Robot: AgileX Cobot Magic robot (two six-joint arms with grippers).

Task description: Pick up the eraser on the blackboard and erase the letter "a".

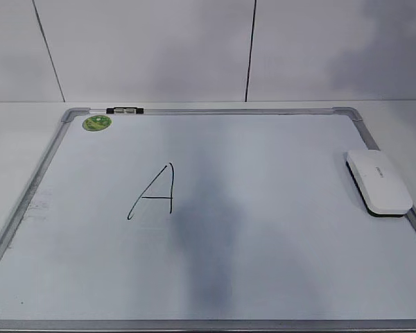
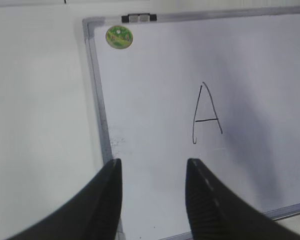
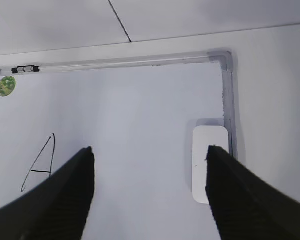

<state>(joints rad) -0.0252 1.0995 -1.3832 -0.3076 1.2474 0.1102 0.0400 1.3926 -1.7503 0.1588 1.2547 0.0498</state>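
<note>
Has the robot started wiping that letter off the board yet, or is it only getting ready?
Nothing looks done yet. The letter "A" is whole on the whiteboard. The eraser lies untouched along the board's right edge. Both the left hand and right hand are open, empty and above the board. Picking up the eraser and wiping are both left.

The eraser [image 1: 378,182] lies on the blackboard's [image 1: 277,277] right edge, letter [image 1: 154,191] left.
</note>
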